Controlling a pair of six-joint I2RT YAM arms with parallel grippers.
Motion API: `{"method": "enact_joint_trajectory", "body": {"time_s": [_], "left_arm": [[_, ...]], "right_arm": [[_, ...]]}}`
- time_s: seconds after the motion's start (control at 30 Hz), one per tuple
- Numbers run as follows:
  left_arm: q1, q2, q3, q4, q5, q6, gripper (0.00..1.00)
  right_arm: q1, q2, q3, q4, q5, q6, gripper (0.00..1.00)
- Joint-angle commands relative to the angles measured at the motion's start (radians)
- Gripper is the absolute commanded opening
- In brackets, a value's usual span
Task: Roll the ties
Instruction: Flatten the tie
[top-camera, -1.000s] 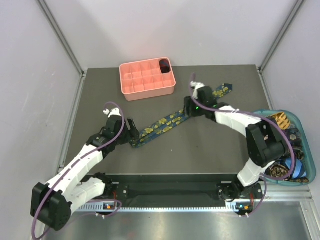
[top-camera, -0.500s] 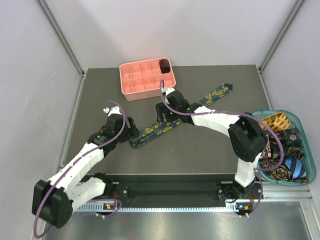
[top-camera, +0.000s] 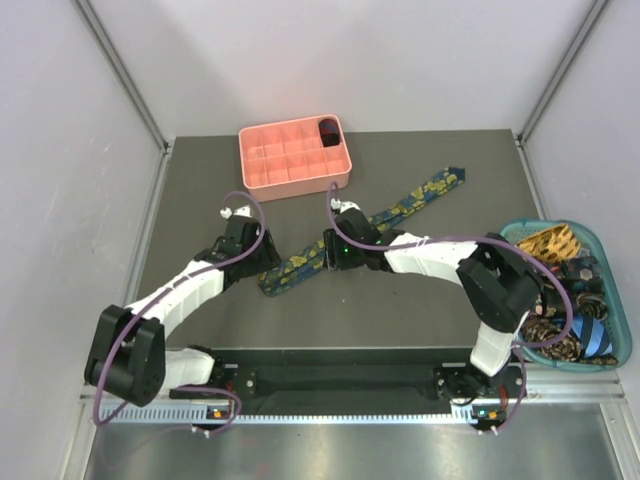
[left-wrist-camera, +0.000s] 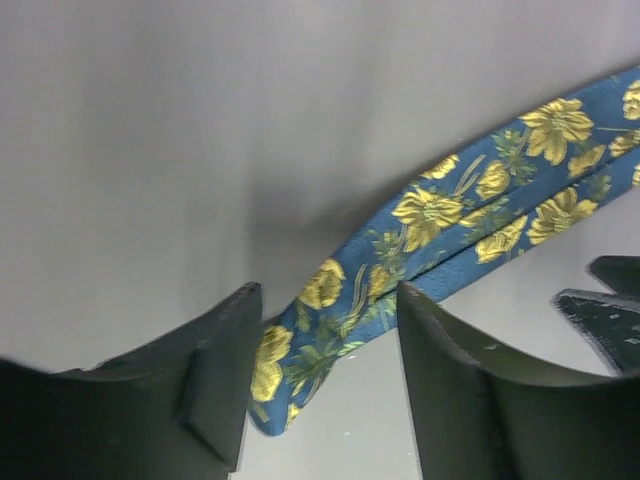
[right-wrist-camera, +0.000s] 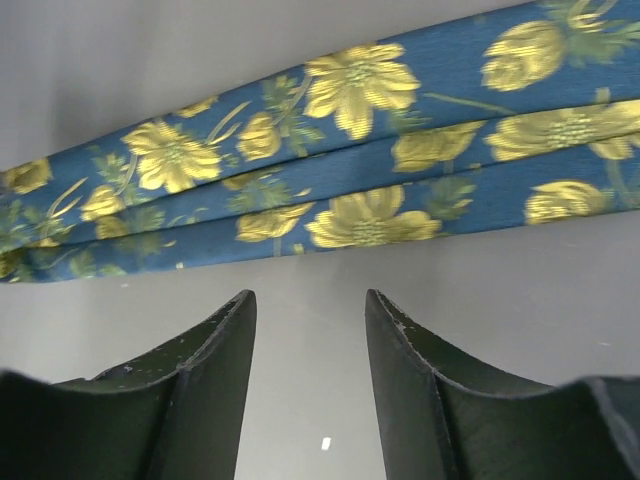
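Observation:
A navy tie with yellow flowers (top-camera: 400, 203) lies flat and diagonal on the dark table, folded double at its near left end (left-wrist-camera: 330, 330). My left gripper (top-camera: 262, 262) is low over that end, open, its jaws (left-wrist-camera: 325, 350) standing either side of the folded tip, with a gap on the right. My right gripper (top-camera: 326, 250) is open just beside the tie's left half. In the right wrist view the doubled tie (right-wrist-camera: 350, 200) lies just beyond its fingertips (right-wrist-camera: 308, 320), with bare table between them. The right fingers (left-wrist-camera: 610, 305) show at the edge of the left wrist view.
A salmon-pink grid tray (top-camera: 285, 170) stands at the back, with a dark coiled tie (top-camera: 328, 132) in its back right compartment. A teal basket (top-camera: 597, 236) at the right edge holds several more ties (top-camera: 555, 240). Grey walls close in the table's sides and back.
My right gripper has slid left along the tie, from its middle to near its left end. My left gripper has moved up to the folded tip. Both jaws have narrowed.

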Motion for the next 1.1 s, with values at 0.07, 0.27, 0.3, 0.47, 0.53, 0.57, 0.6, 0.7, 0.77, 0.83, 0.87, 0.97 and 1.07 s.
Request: {"method": "enact_joint_trajectory", "body": {"time_s": [0.07, 0.27, 0.3, 0.47, 0.53, 0.57, 0.6, 0.7, 0.77, 0.83, 0.87, 0.97, 1.07], "left_arm": [[0.006, 0.044, 0.015, 0.121, 0.130, 0.032, 0.52], [0.006, 0.128, 0.018, 0.118, 0.199, 0.044, 0.42], [0.006, 0.133, 0.013, 0.126, 0.201, 0.041, 0.42], [0.006, 0.134, -0.017, 0.138, 0.225, 0.047, 0.34], [0.006, 0.137, -0.023, 0.135, 0.236, 0.053, 0.26], [0.006, 0.139, -0.026, 0.129, 0.244, 0.053, 0.21], [0.006, 0.140, -0.027, 0.121, 0.257, 0.056, 0.06], [0.006, 0.119, -0.028, 0.086, 0.270, 0.056, 0.00], [0.006, 0.099, -0.039, 0.072, 0.287, 0.053, 0.00], [0.006, 0.068, -0.045, 0.058, 0.313, 0.050, 0.00], [0.006, 0.058, -0.043, 0.051, 0.317, 0.050, 0.00], [0.006, 0.004, -0.030, -0.005, 0.273, 0.059, 0.00], [0.010, -0.031, 0.003, -0.054, 0.169, 0.078, 0.24]], "right_arm": [[0.021, 0.024, 0.030, 0.054, 0.010, 0.023, 0.46], [0.021, 0.066, 0.055, 0.049, 0.009, 0.017, 0.43], [0.021, 0.072, 0.053, 0.052, 0.007, 0.020, 0.43], [0.021, 0.092, 0.064, 0.062, 0.006, 0.019, 0.42], [0.022, 0.106, 0.076, 0.062, 0.007, 0.014, 0.42], [0.022, 0.110, 0.080, 0.063, 0.007, 0.013, 0.42], [0.021, 0.121, 0.090, 0.062, 0.012, 0.011, 0.41], [0.021, 0.141, 0.107, 0.060, 0.015, 0.008, 0.40], [0.021, 0.146, 0.113, 0.062, 0.021, 0.008, 0.40], [0.018, 0.147, 0.116, 0.062, 0.027, 0.008, 0.39], [0.019, 0.149, 0.115, 0.068, 0.027, 0.008, 0.39], [0.013, 0.149, 0.115, 0.071, 0.026, 0.008, 0.39], [0.013, 0.137, 0.112, 0.071, 0.020, 0.007, 0.38]]}}
